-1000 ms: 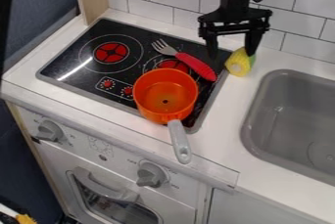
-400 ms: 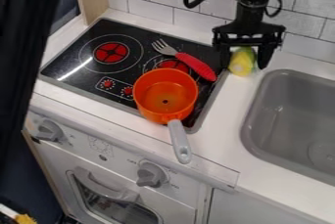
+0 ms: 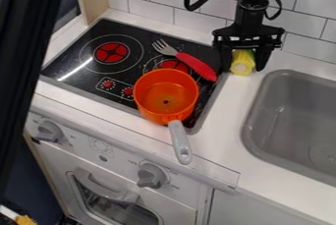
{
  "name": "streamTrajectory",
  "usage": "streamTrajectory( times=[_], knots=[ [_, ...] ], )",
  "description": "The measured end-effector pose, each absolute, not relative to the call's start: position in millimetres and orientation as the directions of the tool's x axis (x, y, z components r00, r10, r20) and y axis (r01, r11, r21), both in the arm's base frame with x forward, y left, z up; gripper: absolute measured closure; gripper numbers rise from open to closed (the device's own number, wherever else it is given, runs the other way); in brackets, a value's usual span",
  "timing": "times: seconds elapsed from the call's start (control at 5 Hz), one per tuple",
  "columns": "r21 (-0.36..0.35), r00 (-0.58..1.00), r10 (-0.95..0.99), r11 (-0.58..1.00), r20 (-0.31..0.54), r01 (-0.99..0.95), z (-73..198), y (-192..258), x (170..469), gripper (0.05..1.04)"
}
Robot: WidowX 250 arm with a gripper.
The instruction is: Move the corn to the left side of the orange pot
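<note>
Corn (image 3: 242, 63) between the jaws; orange pot (image 3: 166, 96) on stovetop (image 3: 85, 71)

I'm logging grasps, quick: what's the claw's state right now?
Claw: at the corn; whether it is open or closed on it cannot be told.

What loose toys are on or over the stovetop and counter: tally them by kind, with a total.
Pot: 1
Fork: 1
Corn: 1
Total: 3
</note>
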State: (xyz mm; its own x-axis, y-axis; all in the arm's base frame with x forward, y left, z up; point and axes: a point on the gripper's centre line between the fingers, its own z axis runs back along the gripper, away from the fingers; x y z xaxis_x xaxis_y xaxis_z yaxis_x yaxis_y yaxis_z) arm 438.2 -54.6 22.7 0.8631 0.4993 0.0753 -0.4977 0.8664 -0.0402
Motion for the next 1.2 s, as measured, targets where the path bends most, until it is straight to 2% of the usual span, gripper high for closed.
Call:
streamTrajectory(
  times=[0.4, 0.6, 0.8, 1.2],
  knots=[
    [-0.045, 0.868, 0.488, 0.873, 0.091, -0.486, 27.0, -53.1, 427.9, 0.257],
    [-0.111, 0.828, 0.538, 0.843, 0.159, -0.526, 55.0, -40.9, 420.8, 0.257],
    [-0.092, 0.762, 0.603, 0.794, 0.236, -0.601, 86.7, 4.5, 407.1, 0.257],
    [-0.014, 0.667, 0.703, 0.691, 0.247, -0.723, 86.9, 67.4, 388.6, 0.257]
  ],
)
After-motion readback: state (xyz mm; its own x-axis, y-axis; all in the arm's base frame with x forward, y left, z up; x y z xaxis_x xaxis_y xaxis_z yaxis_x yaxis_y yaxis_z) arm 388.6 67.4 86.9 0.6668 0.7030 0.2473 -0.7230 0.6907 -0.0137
